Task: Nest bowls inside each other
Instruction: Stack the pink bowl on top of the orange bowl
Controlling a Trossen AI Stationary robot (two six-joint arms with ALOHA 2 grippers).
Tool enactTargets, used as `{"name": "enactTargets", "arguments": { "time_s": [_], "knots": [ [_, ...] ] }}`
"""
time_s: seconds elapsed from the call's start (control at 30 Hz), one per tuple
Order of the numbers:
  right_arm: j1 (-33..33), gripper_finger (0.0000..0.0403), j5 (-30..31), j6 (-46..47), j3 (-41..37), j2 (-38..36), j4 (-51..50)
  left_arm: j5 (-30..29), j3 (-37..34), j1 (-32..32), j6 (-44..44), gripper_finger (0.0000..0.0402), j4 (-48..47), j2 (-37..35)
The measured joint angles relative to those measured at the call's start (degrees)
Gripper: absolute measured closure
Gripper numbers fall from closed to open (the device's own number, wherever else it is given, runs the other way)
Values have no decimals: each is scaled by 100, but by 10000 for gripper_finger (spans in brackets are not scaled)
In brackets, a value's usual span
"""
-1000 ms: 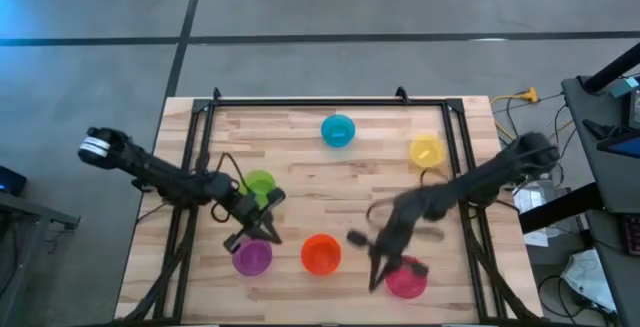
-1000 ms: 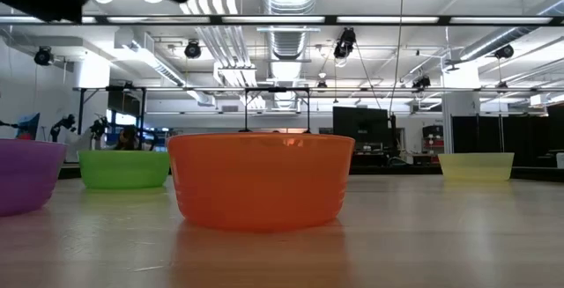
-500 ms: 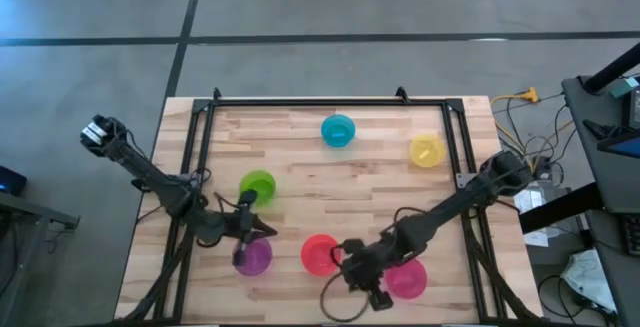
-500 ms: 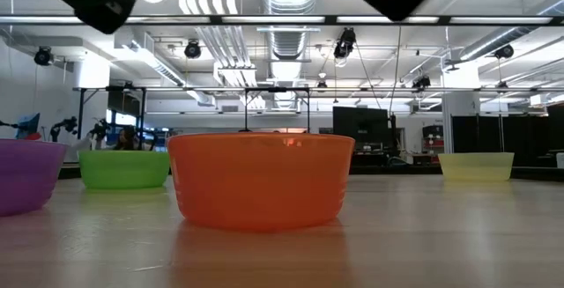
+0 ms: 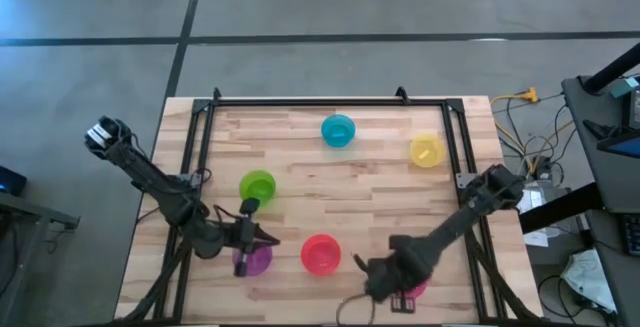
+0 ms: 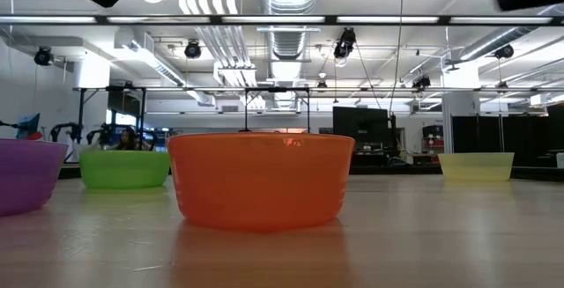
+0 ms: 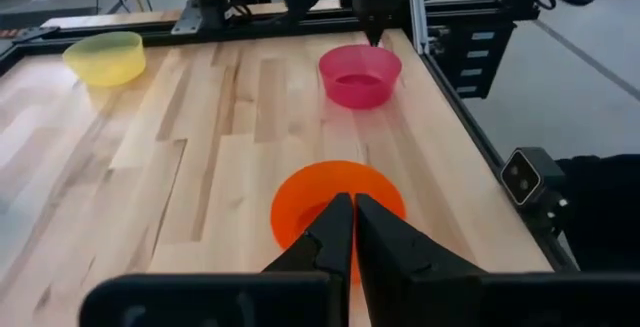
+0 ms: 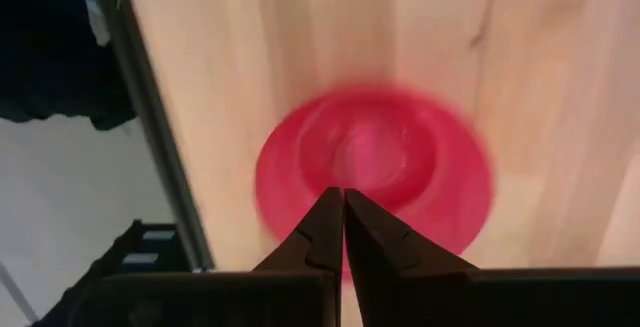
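Although six bowls lie apart on the wooden table (image 5: pixel 300 157), none nested, only the high view takes in all of them: the blue bowl (image 5: pixel 338 130) and the yellow bowl (image 5: pixel 427 151) toward the far edge, the green bowl (image 5: pixel 258 185) left of centre, and along the near edge the purple bowl (image 5: pixel 254 258), the orange bowl (image 5: pixel 321 254) and the pink-magenta bowl (image 5: pixel 414 288). The last is largely covered there by the right arm. In the left wrist view the left gripper (image 7: pixel 352 229) is seen with its fingers pressed together and nothing between them, pointed over the orange bowl toward the pink-magenta one; in the high view it sits by the purple bowl. The right gripper (image 8: pixel 343 229) is likewise closed and empty, held directly above the pink-magenta bowl, which is blurred. In the low view the blue and pink-magenta bowls are not seen, the orange bowl fills the middle, and the purple bowl is cut off at the picture's edge.
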Motion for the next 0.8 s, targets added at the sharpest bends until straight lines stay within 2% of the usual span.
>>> {"name": "enactTargets", "arguments": {
  "time_s": [0.1,0.23,0.37,0.6,0.8],
  "knots": [
    [328,394,100,426,-2,-90,59,1,38,0,4,402,-17,64],
    [771,381,855,990,-3,-150,330,1,76,0,4,402,-12,108],
    [1111,349,1391,1376,-9,-101,503,1,101,2,-20,402,3,122],
    [1281,289,1514,1743,-18,298,536,-1,101,2,-20,402,51,255],
    [1279,272,1499,1660,-22,705,565,-10,109,4,21,402,86,308]
  ]
}}
